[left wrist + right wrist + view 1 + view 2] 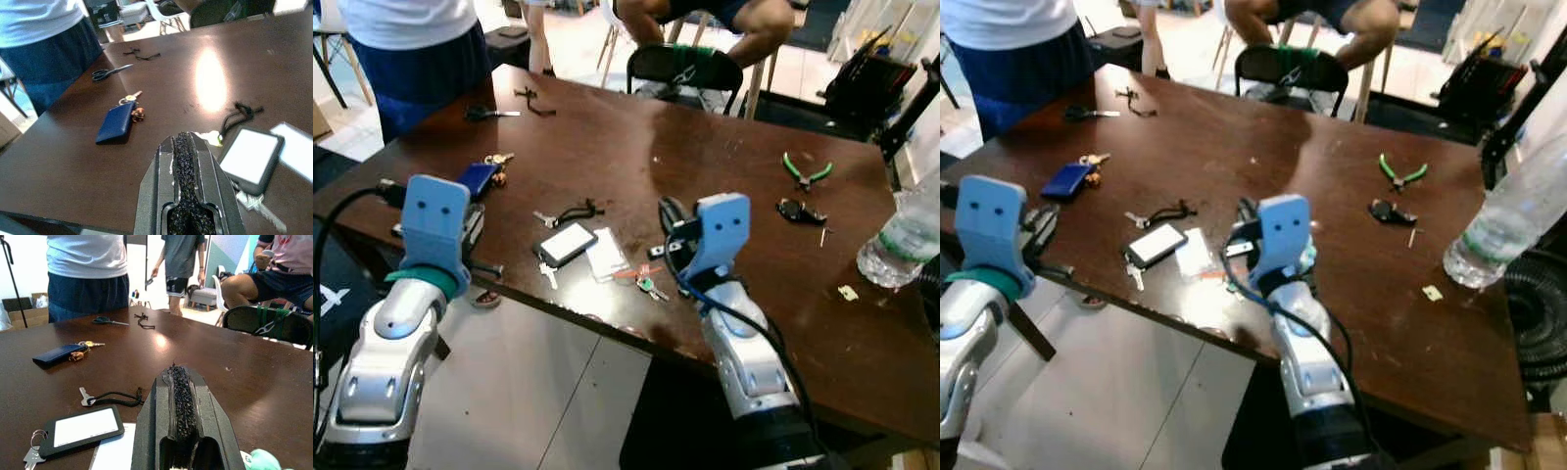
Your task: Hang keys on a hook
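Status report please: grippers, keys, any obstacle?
Left gripper shut, right gripper shut, both empty. Keys with green tag on table. Badge holder beside them.

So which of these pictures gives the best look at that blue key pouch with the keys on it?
The left wrist view: the blue key pouch lies close and sharp there, its ring of keys plain to see. The right wrist view shows it side-on and farther off. In both eye views it is small, and in the left eye view the left gripper's blue housing partly hides it.

On the one dark brown wooden table [607, 127]: one blue leather key pouch [477, 177], one black-handled scissors [487, 114], one green-handled pliers [806, 171], one clear plastic bottle [901, 235], one black-framed card holder [565, 244].
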Motion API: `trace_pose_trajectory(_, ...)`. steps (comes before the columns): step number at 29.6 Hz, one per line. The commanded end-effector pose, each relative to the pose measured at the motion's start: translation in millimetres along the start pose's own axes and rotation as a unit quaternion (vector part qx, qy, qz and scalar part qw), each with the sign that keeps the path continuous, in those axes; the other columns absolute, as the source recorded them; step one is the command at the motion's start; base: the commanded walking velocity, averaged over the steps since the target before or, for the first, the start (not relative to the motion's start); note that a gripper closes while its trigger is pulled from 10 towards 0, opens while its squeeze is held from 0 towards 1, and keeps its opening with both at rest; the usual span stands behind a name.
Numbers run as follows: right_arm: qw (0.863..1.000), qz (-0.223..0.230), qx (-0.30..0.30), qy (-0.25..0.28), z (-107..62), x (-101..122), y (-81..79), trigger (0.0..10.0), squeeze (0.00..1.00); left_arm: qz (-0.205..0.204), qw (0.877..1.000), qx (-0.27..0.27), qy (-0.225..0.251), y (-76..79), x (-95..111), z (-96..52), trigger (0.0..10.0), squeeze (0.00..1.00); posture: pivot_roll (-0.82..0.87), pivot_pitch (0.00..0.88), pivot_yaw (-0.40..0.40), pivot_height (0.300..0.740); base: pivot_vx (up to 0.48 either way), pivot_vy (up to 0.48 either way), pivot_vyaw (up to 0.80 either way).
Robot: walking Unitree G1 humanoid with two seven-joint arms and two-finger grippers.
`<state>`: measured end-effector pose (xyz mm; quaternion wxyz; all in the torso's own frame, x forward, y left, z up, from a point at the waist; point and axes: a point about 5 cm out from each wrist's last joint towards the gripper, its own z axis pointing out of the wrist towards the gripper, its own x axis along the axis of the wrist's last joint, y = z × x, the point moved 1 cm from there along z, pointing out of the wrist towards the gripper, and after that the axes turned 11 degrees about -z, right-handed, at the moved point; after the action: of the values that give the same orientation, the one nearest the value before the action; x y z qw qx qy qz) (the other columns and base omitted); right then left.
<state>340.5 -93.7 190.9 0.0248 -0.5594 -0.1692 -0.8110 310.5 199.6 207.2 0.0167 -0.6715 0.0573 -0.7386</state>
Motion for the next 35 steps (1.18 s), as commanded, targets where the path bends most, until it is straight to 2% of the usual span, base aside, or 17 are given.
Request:
trace_pose_trajectory(1, 1.0, -0.003, 0.002, -0.012, -3.6, -6.7, -0.6, 10.0, 0.0, 0.037, 0.999, 0.008, -0.019, -2.2, -7.8, 1.1, 10.0, 0.0, -0.02, 0.0, 0.069, 0.74, 0.0, 0.0, 0.0)
trace_pose_trajectory(4, 1.0, -0.004, 0.003, -0.012, -3.5, -6.9, -0.8, 10.0, 0.0, 0.05, 0.998, 0.016, -0.027, -3.8, -10.6, 1.9, 10.0, 0.0, -0.02, 0.0, 0.069, 0.74, 0.0, 0.0, 0.0)
trace_pose_trajectory(6, 1.0, -0.005, 0.003, -0.012, -2.9, -6.8, -0.6, 10.0, 0.0, 0.063, 0.996, 0.008, -0.059, -2.5, -22.6, 1.7, 10.0, 0.0, -0.03, 0.0, 0.069, 0.74, 0.0, 0.0, 0.0)
trace_pose_trajectory(7, 1.0, -0.005, 0.003, -0.013, -2.1, -7.2, 0.7, 10.0, 0.0, 0.069, 0.994, 0.006, -0.09, -0.1, -35.9, 2.4, 10.0, 0.0, -0.02, 0.0, 0.066, 0.74, 0.0, 0.0, 0.0)
trace_pose_trajectory(8, 1.0, -0.005, 0.003, -0.013, -2.1, -7.2, 0.7, 10.0, 0.0, 0.069, 0.994, 0.006, -0.09, -0.1, -35.9, 2.4, 10.0, 0.0, -0.02, 0.0, 0.066, 0.74, 0.0, 0.0, 0.0)
trace_pose_trajectory(9, 1.0, -0.006, 0.004, -0.014, -0.5, -8.2, 2.2, 10.0, 0.0, 0.061, 0.991, 0.013, -0.121, 2.2, -49.7, 5.0, 10.0, 0.0, -0.02, 0.0, 0.064, 0.74, 0.0, 0.0, 0.0)
trace_pose_trajectory(13, 1.0, 0.002, 0.009, -0.021, 3.7, -11.5, 1.9, 10.0, 0.0, 0.052, 0.987, 0.029, -0.148, 4.3, -64.5, 11.1, 10.0, 0.0, -0.02, 0.0, 0.063, 0.74, 0.0, 0.0, 0.0)
trace_pose_trajectory(16, 1.0, 0.008, 0.01, -0.028, 7.0, -14.5, 1.2, 10.0, 0.0, 0.04, 0.988, 0.019, -0.15, 7.2, -65.1, 13.1, 10.0, 0.0, -0.01, 0.0, 0.059, 0.74, 0.0, 0.0, 0.0)
trace_pose_trajectory(18, 0.998, 0.011, 0.02, -0.058, 13.7, -24.9, 2.8, 10.0, 0.0, 0.028, 0.987, -0.005, -0.16, 14.0, -70.6, 15.6, 10.0, 0.0, -0.01, 0.0, 0.057, 0.74, 0.0, 0.0, 0.0)
trace_pose_trajectory(20, 0.993, 0.001, 0.065, -0.098, 17.5, -38.7, -1.0, 10.0, 0.0, -0.026, 0.982, -0.009, -0.185, 17.2, -81.4, 19.8, 10.0, 0.0, -0.02, 0.0, 0.063, 0.74, 0.0, 0.0, 0.0)
trace_pose_trajectory(21, 0.989, -0.005, 0.085, -0.117, 18.5, -44.3, -3.6, 10.0, 0.0, -0.037, 0.98, -0.015, -0.193, 19.5, -85.7, 21.8, 10.0, 0.0, -0.02, 0.0, 0.061, 0.74, 0.0, 0.0, 0.0)
trace_pose_trajectory(24, 0.986, -0.013, 0.103, -0.132, 18.8, -48.9, -7.2, 10.0, 0.0, -0.046, 0.978, -0.027, -0.199, 23.1, -89.5, 22.9, 10.0, 0.0, -0.02, 0.0, 0.061, 0.74, 0.0, 0.0, 0.0)
trace_pose_trajectory(26, 0.979, -0.05, 0.133, -0.15, 19.7, -56.2, -14.1, 10.0, 0.0, -0.035, 0.978, -0.036, -0.201, 31.6, -95.8, 28.2, 10.0, 0.0, -0.01, 0.0, 0.052, 0.74, 0.0, 0.0, 0.0)
trace_pose_trajectory(27, 0.972, -0.089, 0.151, -0.155, 19.9, -59.9, -17.4, 10.0, 0.0, -0.043, 0.978, -0.032, -0.2, 35.2, -96.3, 32.0, 10.0, 0.0, -0.02, 0.0, 0.049, 0.74, 0.0, 0.0, 0.0)
trace_pose_trajectory(28, 0.972, -0.089, 0.151, -0.155, 19.9, -59.9, -17.4, 10.0, 0.0, -0.043, 0.978, -0.032, -0.2, 35.2, -96.3, 32.0, 10.0, 0.0, -0.02, 0.0, 0.049, 0.74, 0.0, 0.0, 0.0)
trace_pose_trajectory(30, 0.961, -0.131, 0.181, -0.166, 22.8, -64.3, -21.3, 10.0, 0.0, -0.084, 0.98, -0.012, -0.18, 39.5, -85.4, 40.1, 10.0, 0.0, -0.01, 0.0, 0.041, 0.74, 0.0, 0.0, 0.0)
trace_pose_trajectory(35, 0.954, -0.129, 0.218, -0.162, 27.1, -61.2, -33.0, 10.0, 0.0, -0.105, 0.982, 0.003, -0.156, 35.6, -73.2, 41.4, 10.0, 0.0, 0.0, 0.0, 0.022, 0.74, 0.0, 0.0, 0.0)
